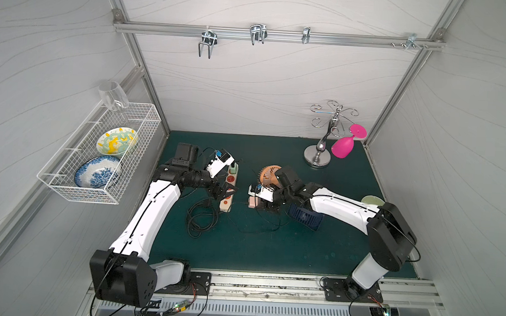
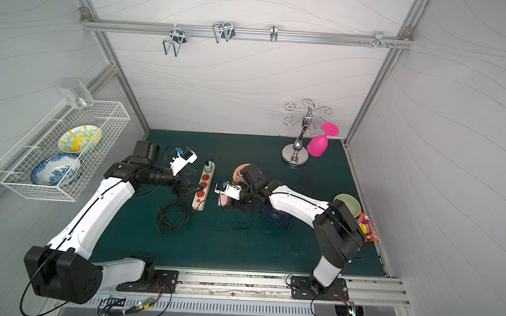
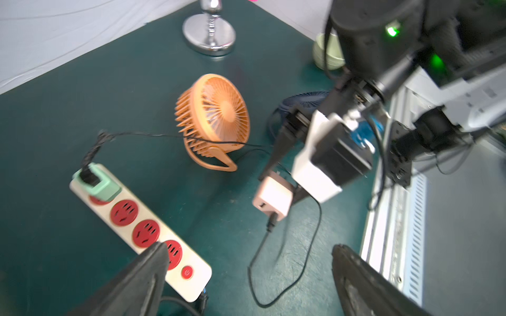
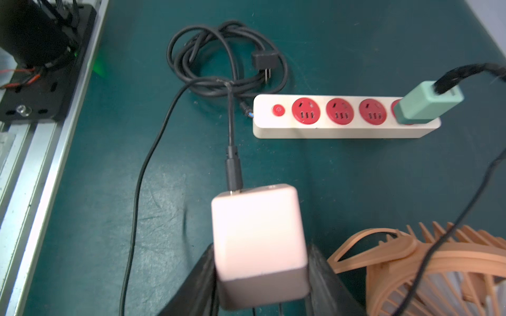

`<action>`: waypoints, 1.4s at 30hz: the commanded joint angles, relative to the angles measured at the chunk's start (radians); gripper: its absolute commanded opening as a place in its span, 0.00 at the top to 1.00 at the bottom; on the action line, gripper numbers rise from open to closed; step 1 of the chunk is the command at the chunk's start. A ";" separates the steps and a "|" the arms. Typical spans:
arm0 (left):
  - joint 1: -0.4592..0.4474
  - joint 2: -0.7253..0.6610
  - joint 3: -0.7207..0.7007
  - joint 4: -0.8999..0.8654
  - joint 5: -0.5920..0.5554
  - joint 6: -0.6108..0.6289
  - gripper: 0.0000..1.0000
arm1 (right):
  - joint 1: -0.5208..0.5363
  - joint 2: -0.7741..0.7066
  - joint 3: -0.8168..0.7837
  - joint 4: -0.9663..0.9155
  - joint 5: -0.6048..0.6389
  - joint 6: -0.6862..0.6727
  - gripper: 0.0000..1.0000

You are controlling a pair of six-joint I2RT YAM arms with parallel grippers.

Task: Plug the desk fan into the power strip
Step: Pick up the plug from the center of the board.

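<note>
Overall, the work surface is a dark green tabletop (image 1: 270, 250) enclosed by pale grey walls on an aluminium frame. A rail with metal hooks (image 1: 258, 34) crosses the back wall. A white wire basket (image 1: 63, 183) on the side wall holds two patterned plates. A chrome glass stand (image 1: 318, 156) and a pink goblet (image 1: 342, 146) are in the far corner.

The power strip (image 2: 204, 186) lies flat on the tabletop between the two arms, its long axis running front to back. A green adapter (image 4: 427, 105) occupies the farthest socket; three red sockets are free. Its black cord (image 4: 219, 65) lies coiled beside the switch end.

The left gripper (image 3: 249, 247) is spread wide and holds nothing. It hovers over the switch end of the strip.

The right gripper (image 4: 260, 260) pinches a pale pink adapter (image 4: 258, 235) with a black cable plugged in. The adapter is near the strip's switch end, on its right, and apart from it. An orange desk fan (image 3: 216, 120) stands just behind this gripper; a dark blue fan (image 1: 305, 216) lies under the right arm.

The red switch (image 4: 278, 110) carries a power symbol. Other markings are too blurred to read.
</note>
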 commanded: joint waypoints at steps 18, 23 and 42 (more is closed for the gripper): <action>-0.077 0.109 0.140 -0.231 0.094 0.486 0.00 | -0.016 -0.142 -0.036 0.232 -0.165 0.265 0.81; -0.087 0.135 0.163 -0.239 0.075 0.510 0.00 | -0.011 -0.140 -0.033 0.264 -0.213 0.300 0.81; -0.122 0.191 0.221 -0.261 0.064 0.539 0.18 | -0.009 -0.096 -0.032 0.385 -0.302 0.438 0.82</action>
